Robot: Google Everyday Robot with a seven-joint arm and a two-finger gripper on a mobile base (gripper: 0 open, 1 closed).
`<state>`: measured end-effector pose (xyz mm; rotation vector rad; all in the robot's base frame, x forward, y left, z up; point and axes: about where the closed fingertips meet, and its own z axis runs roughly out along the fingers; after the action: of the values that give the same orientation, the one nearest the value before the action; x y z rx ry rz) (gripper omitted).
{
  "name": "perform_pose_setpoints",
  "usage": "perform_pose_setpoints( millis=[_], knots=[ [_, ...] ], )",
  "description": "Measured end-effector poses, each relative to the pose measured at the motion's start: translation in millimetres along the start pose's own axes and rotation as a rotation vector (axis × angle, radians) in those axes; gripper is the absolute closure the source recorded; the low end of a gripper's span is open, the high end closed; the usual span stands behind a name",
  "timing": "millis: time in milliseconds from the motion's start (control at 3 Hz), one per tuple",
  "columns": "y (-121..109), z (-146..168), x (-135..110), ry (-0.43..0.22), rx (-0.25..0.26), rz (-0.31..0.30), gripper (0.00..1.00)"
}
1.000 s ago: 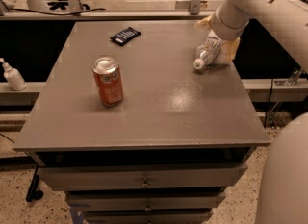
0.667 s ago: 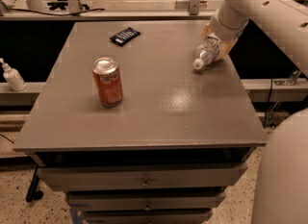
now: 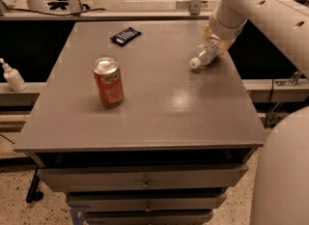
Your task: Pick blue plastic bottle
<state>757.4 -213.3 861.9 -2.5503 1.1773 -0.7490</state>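
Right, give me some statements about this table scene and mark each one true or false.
1. The orange soda can stands upright on the table. True.
2. The blue plastic bottle stands upright at the table's middle. False: it lies on its side near the far right corner, white cap pointing toward the can.
3. The gripper is down at the bottle's body. True.
4. The black packet leans against the can. False: it lies flat and apart from the can, near the table's far edge.
5. The white pump dispenser stands on the table. False: it stands off the table, on a ledge at the picture's left.
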Motion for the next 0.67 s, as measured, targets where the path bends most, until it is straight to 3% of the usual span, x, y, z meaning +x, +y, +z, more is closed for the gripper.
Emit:
perform_pose_setpoints(
  millis=[333,667],
  knots=[
    [-1.0,-2.6,-2.3,-0.002,-0.001,-0.005,1.00],
    [-5.6,-11.9,-9.4,-0.026,0.015,-0.010,1.00]
  ],
)
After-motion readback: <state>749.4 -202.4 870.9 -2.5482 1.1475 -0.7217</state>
